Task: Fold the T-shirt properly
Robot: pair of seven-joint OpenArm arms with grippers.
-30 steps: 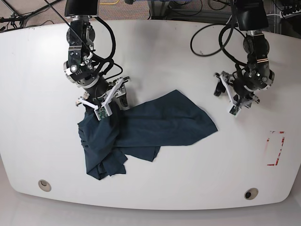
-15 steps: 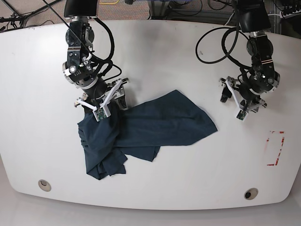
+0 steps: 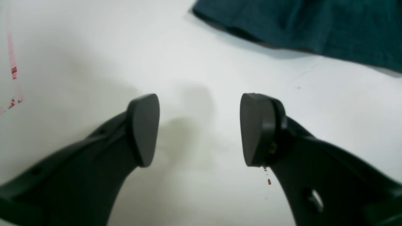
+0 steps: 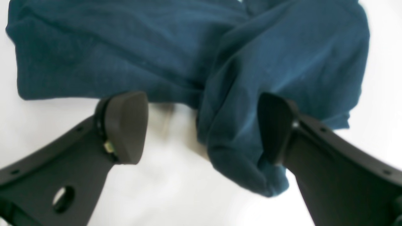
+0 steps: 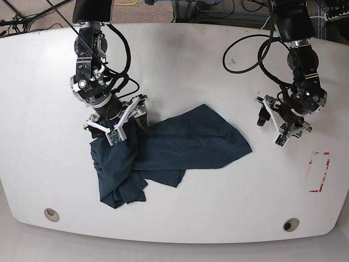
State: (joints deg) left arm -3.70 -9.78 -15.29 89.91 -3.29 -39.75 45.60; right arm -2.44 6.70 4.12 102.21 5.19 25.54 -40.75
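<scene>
The left gripper [image 3: 199, 128] hangs over bare white bench [image 3: 94, 47], its black pads [image 3: 143, 128] apart with nothing between. The teal T-shirt [image 3: 314, 25] edge lies beyond, upper right. Red tape marks [image 3: 13, 72] sit at left.

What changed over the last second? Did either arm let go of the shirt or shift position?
The right gripper opened wider over the T-shirt and lifted slightly off its bunched edge; cloth lies between its open fingers, unpinched. The left gripper drifted away from the shirt toward the red marking, open over bare table as before. The shirt itself lies unchanged.
</scene>
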